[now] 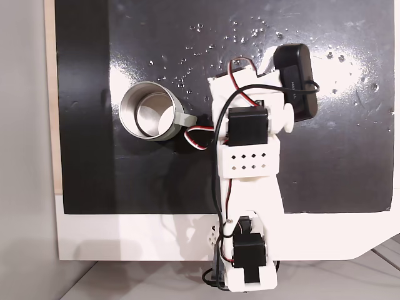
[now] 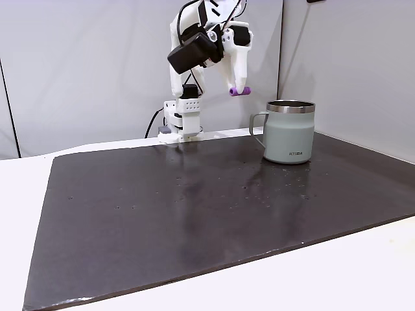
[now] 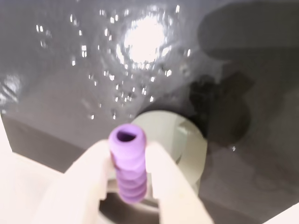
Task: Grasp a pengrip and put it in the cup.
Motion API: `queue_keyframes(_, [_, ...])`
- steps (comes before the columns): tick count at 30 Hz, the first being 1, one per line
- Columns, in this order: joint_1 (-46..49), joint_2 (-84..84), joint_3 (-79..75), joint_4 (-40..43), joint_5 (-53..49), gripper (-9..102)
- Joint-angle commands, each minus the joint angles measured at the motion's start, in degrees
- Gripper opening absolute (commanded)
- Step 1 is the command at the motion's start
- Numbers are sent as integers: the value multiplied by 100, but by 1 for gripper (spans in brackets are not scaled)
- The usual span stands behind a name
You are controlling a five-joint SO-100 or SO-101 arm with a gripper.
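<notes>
Gripper (image 3: 128, 175) clamped on the pengrip (image 3: 128, 161), wrist view: 2 pale fingers (image 3: 91, 179) press the purple ribbed tube from both sides, gap just as wide as the tube. Tube's open end points at 12 o'clock in that view, ribs run down between the fingers. Behind it at 3 o'clock of the tube, the cup (image 3: 194, 154) shows as a pale round shape (blurred, handle hard to make out). Dark mat (image 3: 56, 84) has white specks and a glare patch at 12 o'clock.

Side fixed view: gripper (image 2: 238, 89) is raised well above the black mat (image 2: 194, 207), pengrip (image 2: 239, 91) sticking out sideways at the fingertips. Cup (image 2: 290, 133) stands upright on the mat at about 4 o'clock from the pengrip, handle toward the arm; pengrip is above rim level, apart from the cup.

Top fixed view: cup (image 1: 134, 119) sits at 9 o'clock of the arm (image 1: 250, 150), handle toward the arm.
</notes>
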Motion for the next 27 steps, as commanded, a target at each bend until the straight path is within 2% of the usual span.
queue_keyframes(1, [-457, 272, -527, 158, 369, 0])
queue_keyframes(16, [-1942, -633, -1257, 167, 1239, 0])
queue_keyframes(27, [-2382, -984, -1450, 123, 1433, 0])
